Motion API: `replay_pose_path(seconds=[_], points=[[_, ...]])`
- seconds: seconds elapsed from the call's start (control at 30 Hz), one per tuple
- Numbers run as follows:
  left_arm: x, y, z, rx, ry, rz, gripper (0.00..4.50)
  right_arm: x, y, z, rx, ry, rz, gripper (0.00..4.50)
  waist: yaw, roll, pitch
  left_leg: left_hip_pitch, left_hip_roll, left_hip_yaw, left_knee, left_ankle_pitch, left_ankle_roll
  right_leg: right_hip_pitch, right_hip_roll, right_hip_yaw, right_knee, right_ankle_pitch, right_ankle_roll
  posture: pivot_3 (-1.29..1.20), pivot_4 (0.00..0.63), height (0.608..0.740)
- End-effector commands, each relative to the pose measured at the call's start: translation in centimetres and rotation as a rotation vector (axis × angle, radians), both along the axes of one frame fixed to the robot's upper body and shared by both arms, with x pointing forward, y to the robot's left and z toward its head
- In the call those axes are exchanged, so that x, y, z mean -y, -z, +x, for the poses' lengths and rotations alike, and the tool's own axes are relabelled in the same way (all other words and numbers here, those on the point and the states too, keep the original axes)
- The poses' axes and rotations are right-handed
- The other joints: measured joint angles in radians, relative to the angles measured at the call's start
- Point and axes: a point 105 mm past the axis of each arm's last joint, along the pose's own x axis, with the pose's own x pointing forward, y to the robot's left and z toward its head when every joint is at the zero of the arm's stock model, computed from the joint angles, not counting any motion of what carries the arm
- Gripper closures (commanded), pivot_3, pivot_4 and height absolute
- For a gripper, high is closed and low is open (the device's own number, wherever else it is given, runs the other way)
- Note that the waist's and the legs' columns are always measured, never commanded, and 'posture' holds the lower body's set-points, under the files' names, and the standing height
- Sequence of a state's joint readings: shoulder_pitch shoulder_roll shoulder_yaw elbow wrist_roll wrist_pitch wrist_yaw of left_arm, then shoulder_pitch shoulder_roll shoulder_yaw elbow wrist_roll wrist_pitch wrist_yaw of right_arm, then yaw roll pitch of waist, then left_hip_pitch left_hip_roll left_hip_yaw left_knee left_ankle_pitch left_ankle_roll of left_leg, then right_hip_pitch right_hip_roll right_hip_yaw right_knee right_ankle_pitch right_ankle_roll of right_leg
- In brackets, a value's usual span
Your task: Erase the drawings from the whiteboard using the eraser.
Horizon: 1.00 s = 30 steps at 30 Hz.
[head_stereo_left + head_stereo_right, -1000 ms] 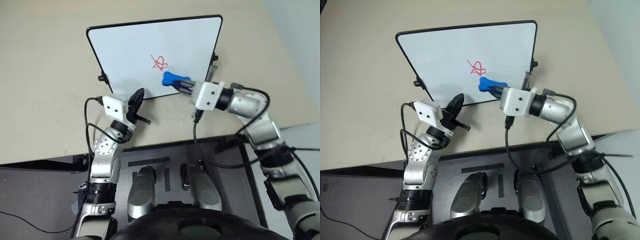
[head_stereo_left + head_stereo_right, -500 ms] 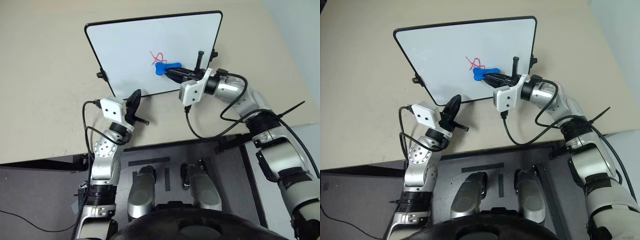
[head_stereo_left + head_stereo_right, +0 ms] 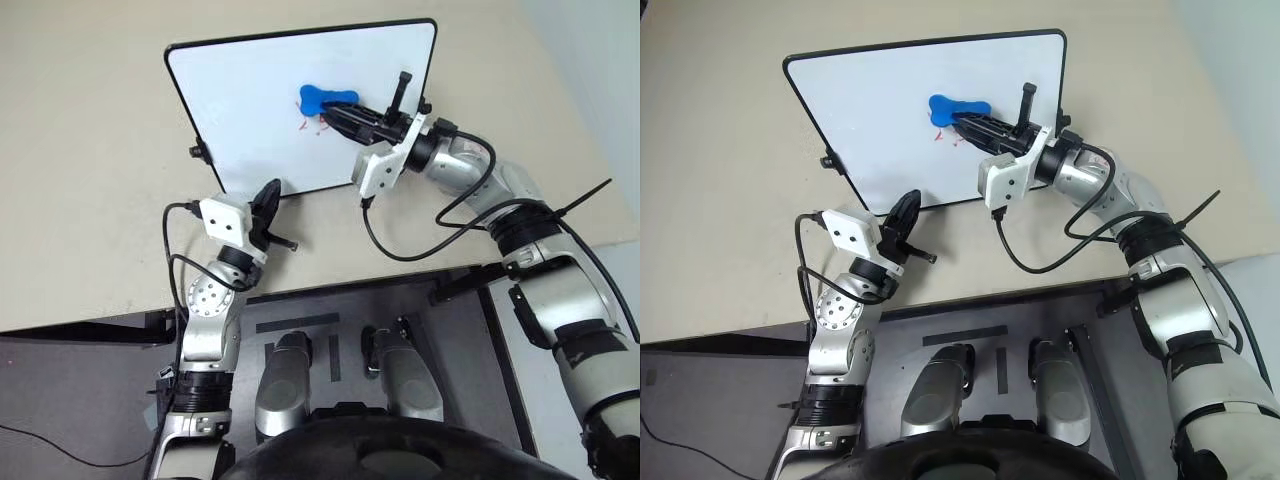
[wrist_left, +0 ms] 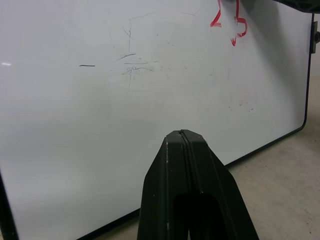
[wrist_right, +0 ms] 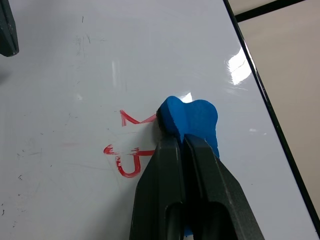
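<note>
One large black-framed whiteboard; one blue bone-shaped eraser clamped in right gripper, seemingly touching red scribble remnants. Left gripper closed, empty.

One whiteboard, one blue eraser, one patch of red drawings and two grippers, left and right.

I see bare beige worktop open left of the large white black-framed whiteboard | board's left half unoccupied | right arm with blue bone-shaped eraser blocks its centre-right | left gripper crowds the near edge
</note>
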<state>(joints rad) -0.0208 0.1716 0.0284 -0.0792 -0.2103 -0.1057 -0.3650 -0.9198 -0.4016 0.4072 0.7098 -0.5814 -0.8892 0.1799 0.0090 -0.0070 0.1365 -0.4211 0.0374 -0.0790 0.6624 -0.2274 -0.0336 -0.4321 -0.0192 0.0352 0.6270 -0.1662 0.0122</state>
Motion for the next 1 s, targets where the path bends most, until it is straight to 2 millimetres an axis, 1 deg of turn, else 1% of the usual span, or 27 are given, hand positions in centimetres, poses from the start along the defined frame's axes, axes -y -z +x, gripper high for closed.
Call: replay_pose_path(seconds=[0.03,0.17,0.3,0.37,0.53,0.6,0.7,0.9,0.93,1.0], points=[[0.2,-1.5,0.0,0.060,0.009,-0.002,4.50,0.2,2.2,0.1,-0.073,0.013,-0.040,4.48,0.000,0.000,0.000,0.000,0.000,0.000,0.000,0.000,0.000,0.000,0.000,0.000,0.000,0.000,0.000,0.00,0.150,0.740],[0.2,-1.6,0.2,0.062,0.013,0.000,4.50,0.5,4.1,0.1,-0.127,0.025,-0.081,4.48,0.000,0.000,0.000,0.000,0.000,0.000,0.000,0.000,0.000,0.000,0.000,0.000,0.001,0.000,0.000,0.00,0.150,0.740],[0.2,-1.6,0.3,0.064,0.015,0.003,4.50,0.7,4.6,0.2,-0.140,0.033,-0.092,4.48,0.000,0.000,0.000,0.001,0.000,0.000,0.000,0.000,0.000,0.000,0.000,0.000,0.001,0.002,-0.001,0.00,0.150,0.740],[0.2,-1.6,0.3,0.065,0.015,0.003,4.50,0.8,4.0,0.4,-0.114,0.040,-0.073,4.48,0.000,0.000,0.000,0.001,0.000,0.000,0.000,0.000,0.000,-0.001,0.000,0.000,0.001,0.003,-0.001,0.00,0.150,0.740],[0.3,-1.7,0.2,0.069,0.017,0.005,4.50,1.3,1.1,0.7,0.007,0.060,0.013,4.48,0.000,0.000,0.000,0.001,0.000,0.000,0.000,0.000,0.000,-0.001,0.000,0.000,0.000,0.003,-0.001,0.00,0.150,0.740],[0.2,-1.7,0.2,0.069,0.018,0.005,4.50,1.3,0.1,0.6,0.050,0.059,0.038,4.48,0.000,0.000,0.000,0.000,0.000,0.000,0.000,0.000,0.000,-0.001,0.000,0.000,0.000,0.003,-0.001,0.00,0.150,0.740],[0.4,-1.7,0.1,0.068,0.021,0.004,4.50,0.8,-1.7,0.1,0.116,0.031,0.079,4.48,0.000,0.001,0.000,0.000,0.000,0.000,0.000,0.000,0.000,-0.002,0.000,0.000,0.000,0.003,-0.001,0.00,0.150,0.740],[0.6,-1.7,0.3,0.066,0.028,0.000,4.50,-0.3,-3.1,-0.1,0.159,0.005,0.088,4.48,-0.002,0.001,0.001,0.000,0.000,0.000,-0.001,0.000,-0.001,-0.004,0.000,0.000,0.000,0.003,-0.001,0.00,0.150,0.740],[0.6,-1.7,0.3,0.066,0.028,0.000,4.50,-0.5,-3.1,-0.1,0.156,0.001,0.087,4.48,-0.002,0.001,0.001,0.000,0.000,0.000,-0.001,-0.001,-0.001,-0.003,0.000,0.000,0.000,0.002,0.000,0.00,0.150,0.740],[0.6,-1.6,0.3,0.065,0.028,-0.002,4.50,-0.9,-2.3,-0.2,0.122,-0.014,0.059,4.48,-0.002,0.001,0.001,-0.001,0.000,0.000,-0.001,-0.001,-0.001,-0.004,0.000,0.000,-0.001,0.002,0.000,0.00,0.150,0.740]])
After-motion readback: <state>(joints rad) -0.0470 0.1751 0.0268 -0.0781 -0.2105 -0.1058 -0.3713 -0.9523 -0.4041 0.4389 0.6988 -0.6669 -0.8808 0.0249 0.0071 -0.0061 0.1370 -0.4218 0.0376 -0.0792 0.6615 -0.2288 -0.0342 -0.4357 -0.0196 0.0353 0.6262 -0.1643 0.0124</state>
